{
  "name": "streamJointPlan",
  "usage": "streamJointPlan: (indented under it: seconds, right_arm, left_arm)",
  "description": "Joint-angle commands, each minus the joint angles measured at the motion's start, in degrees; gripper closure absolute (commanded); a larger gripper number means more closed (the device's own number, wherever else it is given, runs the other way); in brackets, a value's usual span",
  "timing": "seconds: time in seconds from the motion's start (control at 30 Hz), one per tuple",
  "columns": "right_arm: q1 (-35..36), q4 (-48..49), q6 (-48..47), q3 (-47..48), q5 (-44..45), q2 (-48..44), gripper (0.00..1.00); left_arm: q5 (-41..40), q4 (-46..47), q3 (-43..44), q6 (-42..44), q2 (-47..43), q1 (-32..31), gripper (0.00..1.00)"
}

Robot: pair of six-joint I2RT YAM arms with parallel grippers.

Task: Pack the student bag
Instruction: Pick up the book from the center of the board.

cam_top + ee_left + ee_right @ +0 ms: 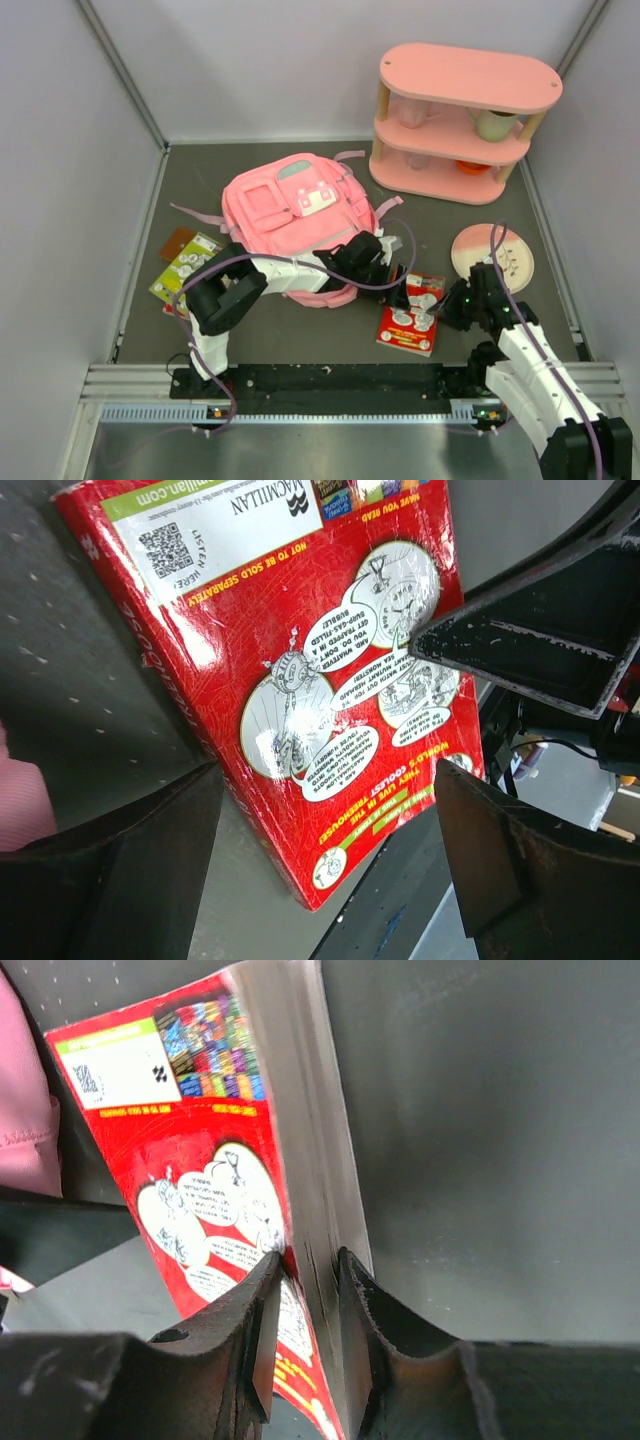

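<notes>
Right end effector (305,1272): you see it pinching the red book (408,318) edge.
Left end effector (325,855): wide, over book.
Student bag (290,212): mid-surface, left of book.
Surface (300,335): dark grey; pale walls (260,60) around.

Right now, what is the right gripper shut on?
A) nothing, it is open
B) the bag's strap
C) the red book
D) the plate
C: in the right wrist view the right gripper has a finger on each side of the red book, pinching it at its page edge.
</notes>
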Motion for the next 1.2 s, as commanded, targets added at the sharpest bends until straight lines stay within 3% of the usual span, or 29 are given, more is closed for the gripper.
streamJointPlan:
  seconds: [0.0, 0.13, 0.23, 0.43, 0.47, 0.5, 0.57, 0.9, 1.07, 1.17]
  right_arm:
    - [0.1, 6.8, -0.3, 1.1, -8.9, -1.0, 0.77]
    - [0.0, 7.8, -0.5, 1.3, -8.8, -1.5, 0.86]
    - [0.1, 8.5, -0.5, 1.5, -9.2, -1.2, 0.72]
    - [0.1, 10.0, -1.0, 0.7, -10.2, -0.3, 0.67]
    - [0.1, 10.4, -1.2, 0.5, -10.2, -0.2, 0.69]
    - [0.0, 10.4, -1.3, 0.3, -10.3, 0.1, 0.85]
    - [0.1, 10.3, -1.0, 0.1, -10.2, -0.1, 0.99]
    - [0.1, 1.1, 0.9, 6.1, -0.3, -8.4, 1.00]
    - [0.1, 1.0, 2.1, 10.1, -0.9, -12.1, 1.00]
    - [0.1, 1.5, 1.4, 13.5, -2.3, -12.6, 1.00]
  left_arm:
    - [1.9, 5.6, 3.3, 0.7, -0.5, -0.7, 0.12]
    - [1.6, 5.3, 3.4, 1.1, -0.5, -0.7, 0.12]
    - [1.5, 5.2, 3.4, 1.2, -0.5, -0.7, 0.12]
    - [1.4, 4.8, 3.8, 1.8, -0.6, -0.6, 0.12]
    - [1.4, 4.8, 3.8, 1.8, -0.7, -0.5, 0.12]
    - [1.4, 4.8, 3.9, 1.8, -0.6, -0.5, 0.12]
    - [1.2, 4.5, 4.0, 2.1, -0.9, -0.4, 0.13]
    - [-7.8, -2.1, 4.9, 7.4, -8.6, 0.2, 0.09]
    - [-15.0, -6.2, 6.0, 11.0, -14.3, 1.5, 0.04]
    - [-14.1, -5.9, 3.3, 10.5, -18.3, 5.7, 0.01]
